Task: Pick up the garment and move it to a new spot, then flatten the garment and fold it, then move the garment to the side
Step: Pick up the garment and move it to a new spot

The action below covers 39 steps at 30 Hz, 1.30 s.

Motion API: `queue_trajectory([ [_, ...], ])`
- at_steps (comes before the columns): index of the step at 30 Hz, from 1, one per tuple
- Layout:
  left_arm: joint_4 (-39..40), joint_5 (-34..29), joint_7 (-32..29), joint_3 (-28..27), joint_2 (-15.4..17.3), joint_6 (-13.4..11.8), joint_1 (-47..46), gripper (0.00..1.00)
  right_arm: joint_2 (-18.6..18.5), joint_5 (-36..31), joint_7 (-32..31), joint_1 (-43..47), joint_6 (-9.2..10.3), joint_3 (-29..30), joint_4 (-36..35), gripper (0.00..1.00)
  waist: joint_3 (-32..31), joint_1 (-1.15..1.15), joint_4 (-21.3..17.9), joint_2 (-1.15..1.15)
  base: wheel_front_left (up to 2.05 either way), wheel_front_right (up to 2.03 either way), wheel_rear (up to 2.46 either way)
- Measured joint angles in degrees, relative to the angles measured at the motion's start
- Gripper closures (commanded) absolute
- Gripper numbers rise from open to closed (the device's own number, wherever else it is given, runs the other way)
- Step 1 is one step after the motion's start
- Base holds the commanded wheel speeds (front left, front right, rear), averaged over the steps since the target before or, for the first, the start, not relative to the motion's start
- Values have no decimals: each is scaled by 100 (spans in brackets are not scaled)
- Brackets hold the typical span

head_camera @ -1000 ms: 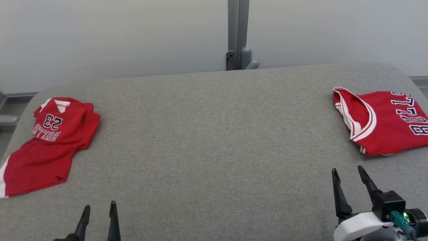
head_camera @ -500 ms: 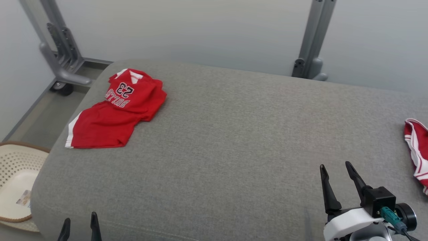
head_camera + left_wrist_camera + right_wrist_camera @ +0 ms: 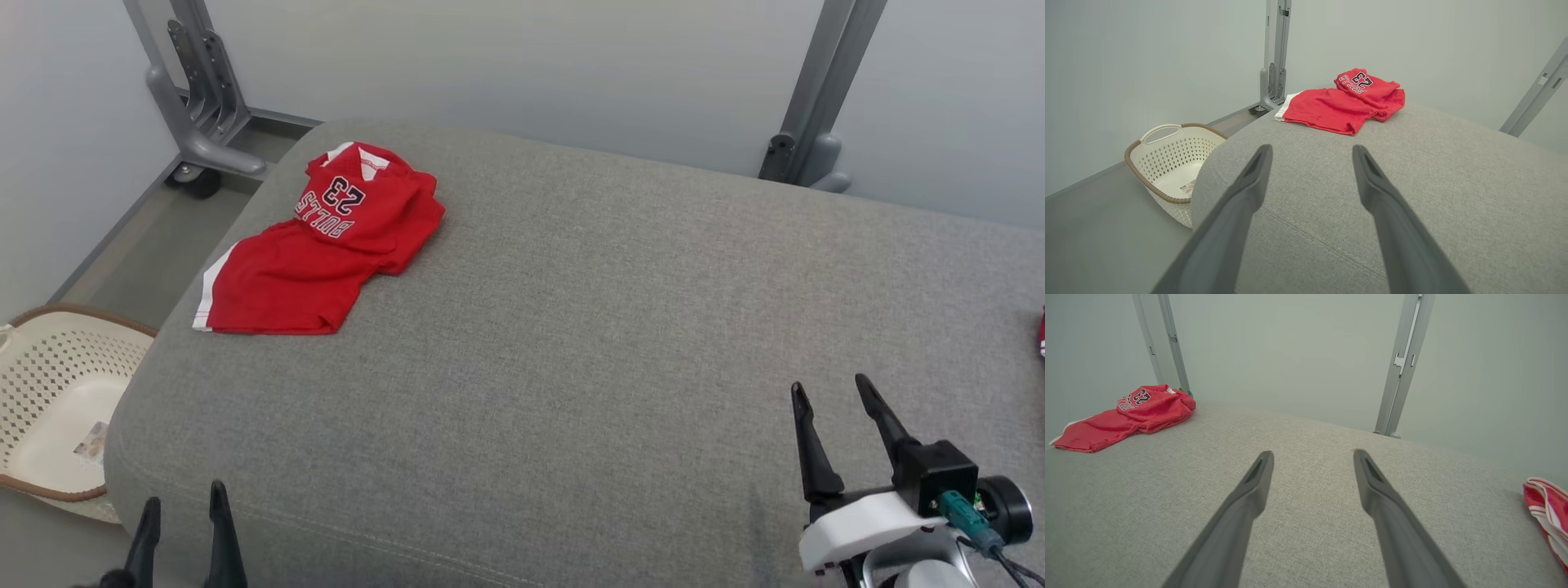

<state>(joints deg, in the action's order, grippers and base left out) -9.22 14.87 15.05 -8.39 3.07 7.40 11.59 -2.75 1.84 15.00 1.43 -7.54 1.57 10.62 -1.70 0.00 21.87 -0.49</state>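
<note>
Head swings left; crumpled red cloth garment [image 3: 310,269] now nearer centre on grey fabric surface [image 3: 612,327]. Empty and wide open, left claw [image 3: 184,496] and right claw [image 3: 829,384]: pickup next.

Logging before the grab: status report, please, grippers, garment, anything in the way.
Left gripper open, empty. Right gripper open, empty. Red garment crumpled at far-left corner of grey cushion, untouched. No obstacle seen between.

My right end effector [image 3: 829,384] has two long, thin, dark fingers [image 3: 810,457] with pointy tips. Behind them are a black box [image 3: 937,480], a smooth white shell [image 3: 853,529], a blue-green plug [image 3: 962,513] with a dark cable [image 3: 1008,563], and a round black knob [image 3: 1006,508]. My left end effector [image 3: 184,498] has the same dark fingers.
</note>
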Motion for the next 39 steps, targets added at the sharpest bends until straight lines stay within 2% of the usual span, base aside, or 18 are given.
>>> queue_trajectory([
  [10, -40, 344, 0, 297, 88, 0, -1752, 0, 4, -766, 1, -965, 0, 298, -431, 0, 1045, 0, -126, 0, 0, 0, 0],
  [20, -527, 862, 0, 371, 686, 0, -3559, 0, -1, -1177, 4, -1664, 0, 486, -813, 0, 2744, 1, -331, 0, 0, 0, 0],
  [23, -996, 1176, 0, 435, 958, 0, -4041, 0, -1, -1207, 4, -1729, 0, 442, -822, 0, 3167, 1, -416, 0, 0, 0, 0],
  [24, -1507, 1534, 0, 517, 1121, 0, -4364, 0, -2, -1207, 7, -1771, 0, 393, -851, 0, 3402, 1, -482, 0, 0, 0, 0],
  [28, -2609, 2035, 0, 826, 1580, 8, -4944, 0, 5, -1218, 24, -1897, 0, 257, -1000, 0, 3726, 1, -676, 0, 0, 0, 0],
  [32, -3520, 2512, -63, 1294, 1772, 8, -5391, 0, 21, -1265, 32, -1946, -1, 243, -1150, 0, 3894, 1, -921, 0, 0, 0, 0],
  [35, -3914, 2784, -63, 1614, 1875, 8, -5612, 0, 21, -1291, 33, -1940, -1, 330, -1246, 0, 4001, 1, -1055, 0, 0, 0, 0],
  [36, -4032, 2831, -36, 1697, 1935, 8, -5657, 6, 19, -1291, 35, -1933, -1, 375, -1268, 0, 4027, 1, -1093, 0, 0, 0, 0],
  [37, -4127, 2883, -31, 1769, 1984, 8, -5702, 50, 18, -1291, 48, -1928, -1, 404, -1281, 0, 4046, 0, -1126, 0, 0, 0, 0],
  [39, -4285, 3059, -5, 1891, 2026, 8, -5773, 100, 14, -1289, 48, -1902, -1, 443, -1287, 0, 4056, 1, -1175, 0, 0, 0, 0],
])
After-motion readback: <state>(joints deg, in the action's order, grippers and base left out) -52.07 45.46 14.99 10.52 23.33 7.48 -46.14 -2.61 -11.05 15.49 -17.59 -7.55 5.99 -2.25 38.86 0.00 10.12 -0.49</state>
